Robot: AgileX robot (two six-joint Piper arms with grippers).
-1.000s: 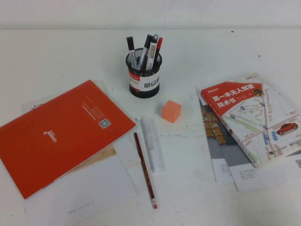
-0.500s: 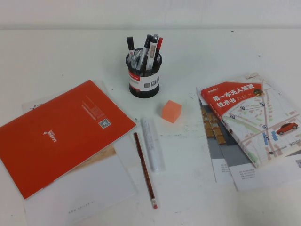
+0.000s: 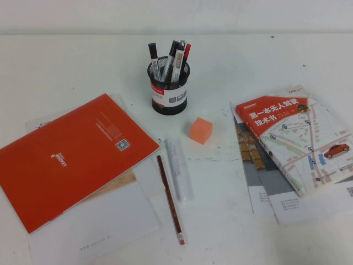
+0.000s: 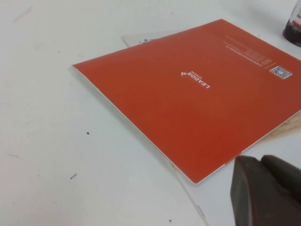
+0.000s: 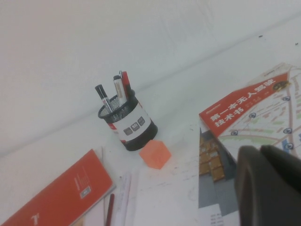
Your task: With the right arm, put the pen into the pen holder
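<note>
The whitish frosted pen (image 3: 179, 168) lies on the table in front of the pen holder, beside a thin dark red pencil (image 3: 169, 199). It also shows in the right wrist view (image 5: 123, 193). The black mesh pen holder (image 3: 169, 88) with a red and white label stands at the back centre and holds several markers. It also shows in the right wrist view (image 5: 131, 125). Neither arm shows in the high view. My right gripper (image 5: 260, 150) is shut and empty in front of the map book, well to the right of the pen. My left gripper (image 4: 261, 162) is shut and empty near the orange notebook's corner.
An orange cube (image 3: 201, 130) sits between the holder and the pen. An orange notebook (image 3: 71, 157) on white papers lies at the left. A map-cover book (image 3: 300, 138) on leaflets lies at the right.
</note>
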